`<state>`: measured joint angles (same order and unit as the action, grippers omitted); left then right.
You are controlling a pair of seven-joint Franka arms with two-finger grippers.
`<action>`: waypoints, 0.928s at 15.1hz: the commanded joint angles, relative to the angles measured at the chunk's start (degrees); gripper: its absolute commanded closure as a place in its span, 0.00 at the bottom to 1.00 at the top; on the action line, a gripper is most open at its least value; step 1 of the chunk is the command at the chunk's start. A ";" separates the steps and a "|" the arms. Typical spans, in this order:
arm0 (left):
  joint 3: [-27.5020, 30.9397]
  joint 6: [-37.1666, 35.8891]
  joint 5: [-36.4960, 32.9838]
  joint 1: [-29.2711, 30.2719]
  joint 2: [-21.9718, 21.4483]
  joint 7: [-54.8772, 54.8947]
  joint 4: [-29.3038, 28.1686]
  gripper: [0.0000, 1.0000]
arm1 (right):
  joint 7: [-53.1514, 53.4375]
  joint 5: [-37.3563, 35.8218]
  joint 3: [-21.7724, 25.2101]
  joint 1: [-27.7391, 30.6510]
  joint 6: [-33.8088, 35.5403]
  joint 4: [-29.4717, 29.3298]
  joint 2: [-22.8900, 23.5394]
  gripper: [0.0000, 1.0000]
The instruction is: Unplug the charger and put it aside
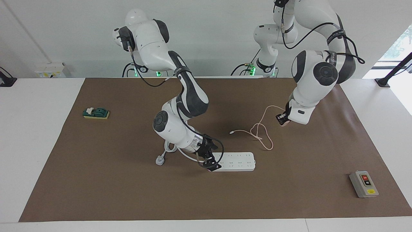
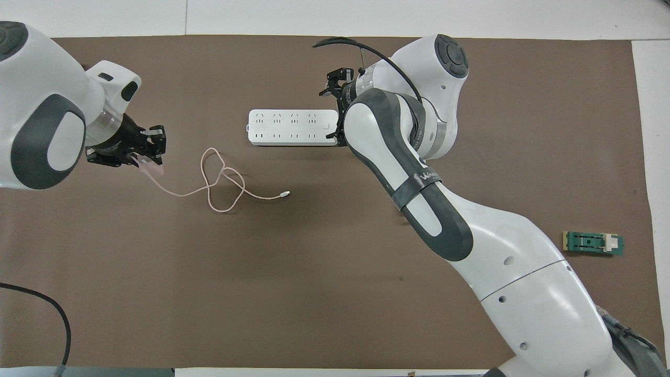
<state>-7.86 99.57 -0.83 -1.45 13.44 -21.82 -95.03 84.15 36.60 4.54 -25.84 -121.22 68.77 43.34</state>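
The charger, a small pale pink cube, sits in my left gripper, which is shut on it well above the brown mat, toward the left arm's end of the table. Its thin pink cable trails down into loose loops on the mat and ends in a tiny white connector. The charger is apart from the white power strip. My right gripper stands open raised above that strip's end.
A grey box with red and black buttons lies at the left arm's end. A green block lies at the right arm's end. The strip's thick cord and plug lie under the right arm.
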 commanded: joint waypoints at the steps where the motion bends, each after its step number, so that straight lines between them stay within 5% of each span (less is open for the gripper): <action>1: -0.31 4.54 1.79 3.37 -3.85 7.66 -6.53 1.00 | -6.43 -6.70 0.11 2.36 6.58 3.21 -4.92 0.00; 5: -0.22 20.90 1.79 5.67 -10.89 16.37 -22.01 1.00 | -20.13 -13.11 0.64 7.29 19.59 3.30 -10.37 0.00; 10: -0.22 27.32 1.79 6.90 -13.00 21.03 -27.99 1.00 | -41.48 -27.96 0.64 8.70 28.83 8.29 -20.55 0.00; 14: -0.31 35.05 1.88 6.72 -13.09 21.03 -33.54 1.00 | -54.15 -32.37 0.64 10.64 34.46 9.88 -26.63 0.00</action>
<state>-7.84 129.67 0.07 4.81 2.58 -2.13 -123.56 36.48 6.23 5.83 -16.46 -87.91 74.41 21.38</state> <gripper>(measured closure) 0.683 0.000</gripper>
